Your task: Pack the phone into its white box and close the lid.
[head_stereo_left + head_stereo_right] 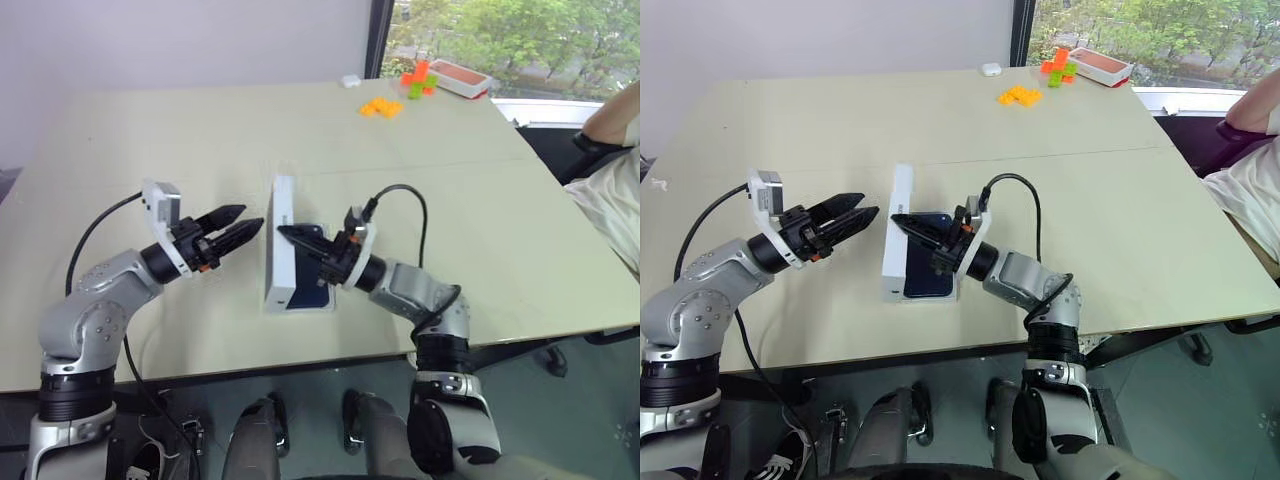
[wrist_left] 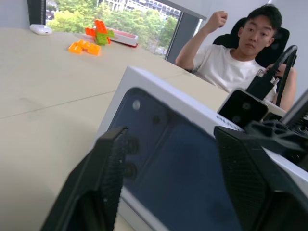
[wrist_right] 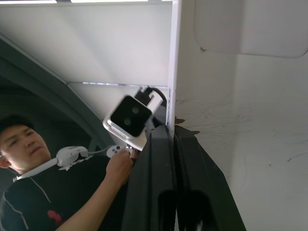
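The left gripper (image 1: 246, 221) hovers just left of the lid (image 1: 281, 235), its 2 black fingers spread apart and holding nothing; they are close to the lid without touching it. The lid is held up on edge above the front middle of the table (image 1: 150, 140). Its outer face is turned toward the left gripper, and the left wrist view shows it as a dark blue phone print framed in white, with the lower part cut off by the fingers.

Just right of the lid's foot, the phone (image 1: 930, 278) lies flat in the white box (image 1: 920, 297). Most of its glossy navy face shows, since the right gripper covers only part of it, and the box's floor is hidden.

The right gripper (image 1: 286, 232) is clamped on the lid's upper rim from the plain white inner side. A person (image 1: 610, 190) sits at the right edge, cropped.
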`<state>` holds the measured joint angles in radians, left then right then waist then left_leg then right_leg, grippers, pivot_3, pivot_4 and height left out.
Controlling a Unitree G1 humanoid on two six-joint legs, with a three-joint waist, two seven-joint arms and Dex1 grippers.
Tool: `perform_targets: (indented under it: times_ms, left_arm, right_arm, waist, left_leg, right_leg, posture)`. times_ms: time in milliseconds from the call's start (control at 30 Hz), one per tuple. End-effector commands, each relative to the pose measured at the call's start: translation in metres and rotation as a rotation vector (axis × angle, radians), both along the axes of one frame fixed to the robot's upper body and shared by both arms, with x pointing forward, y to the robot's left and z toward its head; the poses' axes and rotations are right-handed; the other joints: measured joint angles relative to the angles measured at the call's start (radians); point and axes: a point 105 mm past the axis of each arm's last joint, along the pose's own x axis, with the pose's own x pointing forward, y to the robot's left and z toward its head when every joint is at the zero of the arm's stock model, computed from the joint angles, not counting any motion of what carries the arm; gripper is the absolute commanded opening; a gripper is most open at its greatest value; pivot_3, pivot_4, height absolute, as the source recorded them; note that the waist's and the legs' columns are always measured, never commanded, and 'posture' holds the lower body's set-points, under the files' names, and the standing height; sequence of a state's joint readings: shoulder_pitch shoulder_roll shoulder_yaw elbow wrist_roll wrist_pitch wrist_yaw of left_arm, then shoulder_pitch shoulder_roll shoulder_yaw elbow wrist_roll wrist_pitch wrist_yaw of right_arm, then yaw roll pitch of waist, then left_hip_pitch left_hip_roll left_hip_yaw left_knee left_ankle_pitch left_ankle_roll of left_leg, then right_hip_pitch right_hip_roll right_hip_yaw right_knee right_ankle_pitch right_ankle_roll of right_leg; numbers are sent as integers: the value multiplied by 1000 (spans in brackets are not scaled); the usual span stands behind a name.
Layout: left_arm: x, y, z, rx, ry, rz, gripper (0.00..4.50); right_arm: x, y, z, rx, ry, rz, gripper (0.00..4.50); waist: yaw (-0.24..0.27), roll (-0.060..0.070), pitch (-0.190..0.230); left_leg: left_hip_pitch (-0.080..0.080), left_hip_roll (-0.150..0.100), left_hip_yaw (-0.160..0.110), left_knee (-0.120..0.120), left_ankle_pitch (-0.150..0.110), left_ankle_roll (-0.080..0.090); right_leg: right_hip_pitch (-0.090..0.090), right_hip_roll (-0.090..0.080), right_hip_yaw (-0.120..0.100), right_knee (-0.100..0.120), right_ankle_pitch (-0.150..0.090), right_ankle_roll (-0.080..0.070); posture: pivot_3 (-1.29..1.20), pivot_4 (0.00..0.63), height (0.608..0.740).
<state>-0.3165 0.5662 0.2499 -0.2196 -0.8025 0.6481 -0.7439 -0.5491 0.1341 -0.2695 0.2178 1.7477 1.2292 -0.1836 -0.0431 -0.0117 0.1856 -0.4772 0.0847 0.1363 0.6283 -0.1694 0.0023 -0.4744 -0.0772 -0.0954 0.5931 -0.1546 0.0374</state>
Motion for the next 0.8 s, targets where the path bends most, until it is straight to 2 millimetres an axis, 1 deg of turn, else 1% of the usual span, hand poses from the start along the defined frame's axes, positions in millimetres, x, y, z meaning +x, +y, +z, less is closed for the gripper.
perform_targets:
  times_ms: [33,167,267,300,333,400,467,500,533,667,800]
  left_arm:
    - [-3,3,10,-1,-43,5,3076]
    - [-3,5,9,-8,-38,6,3076]
    - [-5,4,7,-9,-35,4,3076]
    - [-5,5,4,-8,-23,3,3076]
    - [-5,6,1,-1,-13,6,2819]
    - [-6,8,-3,-16,12,3,2211]
    - [-6,10,-7,-1,15,13,1238]
    - [-6,10,-8,6,15,15,562]
    - [-6,11,-10,9,22,19,87]
    - [-3,14,-22,19,56,37,35]
    - [-3,13,-26,8,67,35,35]
  right_arm:
    - [-8,10,18,88,-26,39,0]
    - [-7,18,16,105,-5,45,0]
    - [-7,25,9,68,-5,44,0]
    - [-2,26,6,36,-14,10,0]
    - [2,25,4,27,-8,-16,0]
    - [5,22,-5,-38,-28,-31,0]
    - [3,20,-6,-32,-35,-30,0]
    - [3,20,-6,-25,-35,-32,0]
    - [4,18,-6,-21,-33,-42,0]
    - [4,11,-8,-39,-52,-51,0]
    - [2,7,-11,-71,-85,-58,0]
  waist:
    - [0,0,0]
    - [1,0,0]
    - [1,0,0]
    - [1,0,0]
    - [1,0,0]
    - [1,0,0]
    - [1,0,0]
    - [3,0,0]
    - [3,0,0]
    - [2,0,0]
    - [2,0,0]
  left_leg:
    - [0,0,0,0,0,0]
    - [0,0,0,0,0,0]
    - [0,0,0,0,0,0]
    - [0,0,0,0,0,0]
    - [0,0,0,0,0,0]
    - [0,0,0,0,0,0]
    - [-1,0,0,0,0,0]
    - [-1,0,0,0,0,0]
    - [-1,0,0,0,0,0]
    - [-1,1,0,-1,0,0]
    - [-1,1,0,-3,0,0]
  right_leg:
    - [0,0,0,0,0,0]
    - [0,0,0,0,0,1]
    - [0,0,0,-1,0,0]
    - [0,0,0,-1,0,0]
    - [0,0,0,-1,0,0]
    - [0,0,0,-1,0,0]
    - [0,0,0,-1,0,0]
    - [0,0,0,-1,0,0]
    - [0,0,0,-1,0,0]
    - [0,0,0,-2,0,0]
    - [0,0,0,-5,0,0]
  posture:
    - [0,150,740]
    - [0,150,740]
    - [0,150,740]
    - [0,150,740]
    - [0,150,740]
    - [0,150,740]
    - [0,150,740]
    - [0,150,740]
    - [0,150,740]
    - [0,150,740]
    - [0,150,740]
